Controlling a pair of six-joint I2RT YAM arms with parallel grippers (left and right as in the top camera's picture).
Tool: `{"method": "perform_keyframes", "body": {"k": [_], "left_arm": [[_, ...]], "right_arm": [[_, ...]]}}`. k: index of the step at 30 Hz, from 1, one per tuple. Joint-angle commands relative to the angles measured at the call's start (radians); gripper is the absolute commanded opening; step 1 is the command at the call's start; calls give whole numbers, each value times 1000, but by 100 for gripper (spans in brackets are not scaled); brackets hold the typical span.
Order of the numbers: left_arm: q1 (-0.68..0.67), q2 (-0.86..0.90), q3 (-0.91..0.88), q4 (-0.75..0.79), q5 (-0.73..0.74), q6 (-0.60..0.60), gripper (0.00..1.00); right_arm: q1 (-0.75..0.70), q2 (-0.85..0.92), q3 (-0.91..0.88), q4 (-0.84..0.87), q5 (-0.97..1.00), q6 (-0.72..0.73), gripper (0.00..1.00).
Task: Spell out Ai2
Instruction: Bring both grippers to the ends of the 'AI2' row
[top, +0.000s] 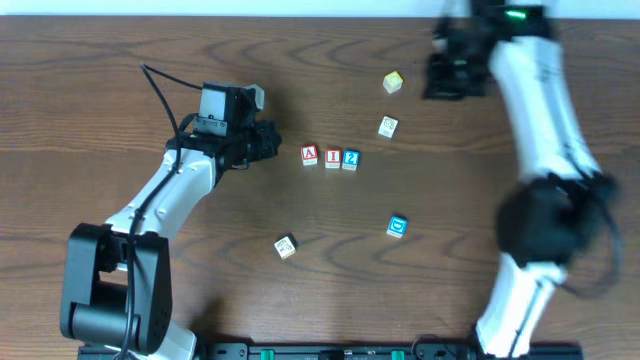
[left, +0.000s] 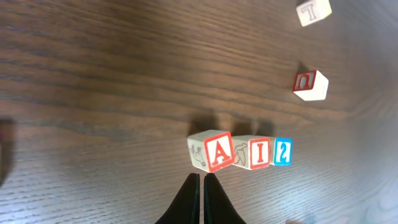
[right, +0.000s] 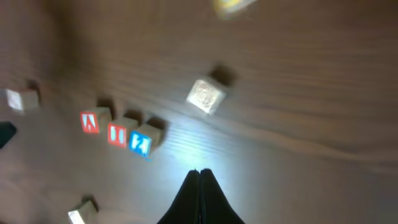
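The closed, empty left hand (left: 200, 199) sat just short of the red-lettered wooden A cube (left: 217, 151). It, the red I cube (left: 256, 152) and blue 2 cube (left: 282, 152) formed a left-to-right row central on the desk (top: 150, 60). The right hand (right: 200, 196) was closed too.

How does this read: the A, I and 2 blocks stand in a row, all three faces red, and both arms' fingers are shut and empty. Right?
Not quite: the 2 block is blue, as the left wrist view shows. The A block and I block are red, all three stand in a row, and the left fingers and right fingers are shut and empty.
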Motion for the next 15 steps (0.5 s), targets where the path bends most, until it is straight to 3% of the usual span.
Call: {"method": "perform_keyframes", "body": {"k": [1,6,15], "left_arm": [[22,17,38,0,-18,6,6],[47,23,41,-27,-16,73,6],[46,100,41,-2,17,158,6]], "right_arm": [[-52,-190,-280,114,-35,24,2],[44,-257,-571,338,-105,161,2],[256,-232,-613,444,-8,248,2]]}}
